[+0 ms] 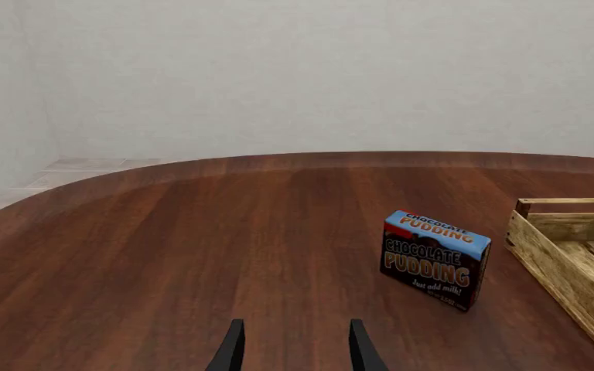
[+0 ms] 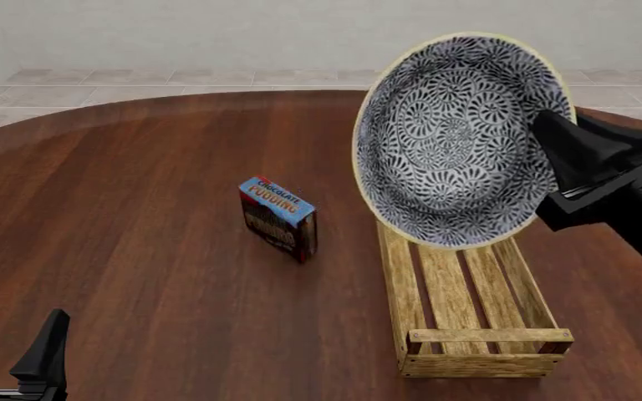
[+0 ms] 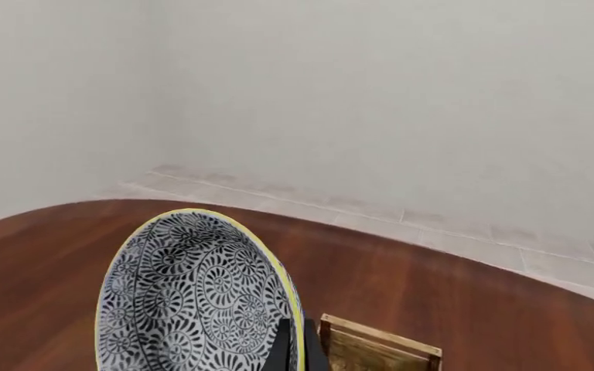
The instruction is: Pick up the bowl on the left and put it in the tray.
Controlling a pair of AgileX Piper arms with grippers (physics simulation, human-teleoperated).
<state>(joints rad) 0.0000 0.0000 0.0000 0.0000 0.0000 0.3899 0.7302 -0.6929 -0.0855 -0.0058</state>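
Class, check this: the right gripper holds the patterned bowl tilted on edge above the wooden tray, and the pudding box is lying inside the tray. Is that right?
Not quite. The pudding box stands on the table, left of the tray, as the front view shows. The right gripper does hold the bowl tilted above the tray.

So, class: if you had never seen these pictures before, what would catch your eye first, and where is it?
The bowl stands out: tipped on edge, its blue-and-white inside facing the camera, held at its rim by the right gripper above the far end of the tray. Next comes the pudding box, upright on the table left of the tray.
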